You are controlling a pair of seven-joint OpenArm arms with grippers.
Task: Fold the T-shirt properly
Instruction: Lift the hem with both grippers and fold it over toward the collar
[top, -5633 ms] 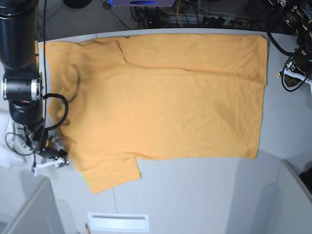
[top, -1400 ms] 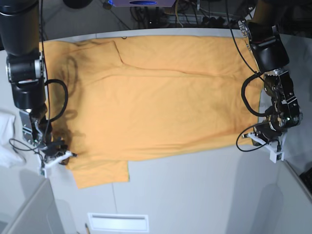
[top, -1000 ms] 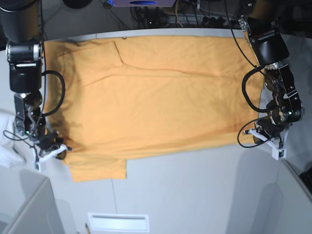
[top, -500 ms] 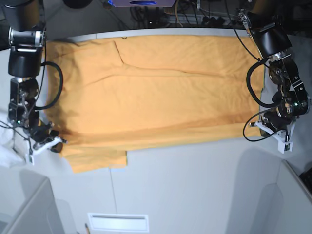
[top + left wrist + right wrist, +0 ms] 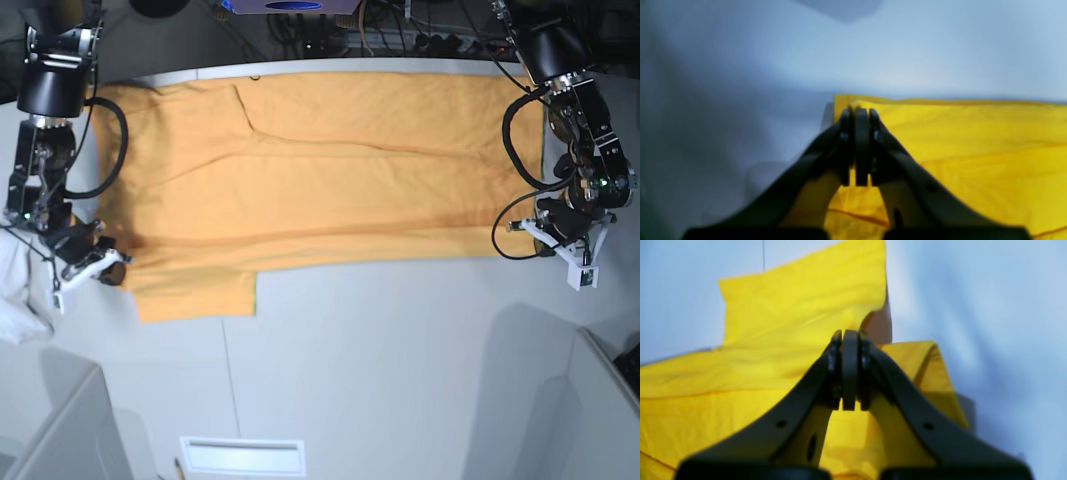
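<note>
Where the left gripper [image 5: 856, 116] comes to its tips in its wrist view, the jaws are pressed together on the corner of the T-shirt [image 5: 967, 146], whose fabric spreads away to the right with bare table [image 5: 740, 83] to the left. The right gripper [image 5: 846, 340] is likewise clamped tight on the T-shirt [image 5: 780, 350] in its own wrist view, with a raised fold of cloth just beyond the tips and a sleeve flap reaching toward the top of the picture; plain table [image 5: 990, 323] lies to the right.

The base view gives what the close views cannot: the whole T-shirt [image 5: 330, 180] spread across the far half of the table [image 5: 400, 380], its near long edge drawn up into a low ridge between the two grippers, and one sleeve lying flat toward the near left. In that view the left gripper [image 5: 545, 232] sits at the cloth's near right corner, its arm bending down from the far right. The right gripper [image 5: 108, 268] sits at the near left corner, beneath an arm that comes down from the far left. A white cloth [image 5: 18, 300] lies at the left border, just beside that gripper.

The near half of the table is open, apart from a white slot [image 5: 242, 455] at the near edge.
</note>
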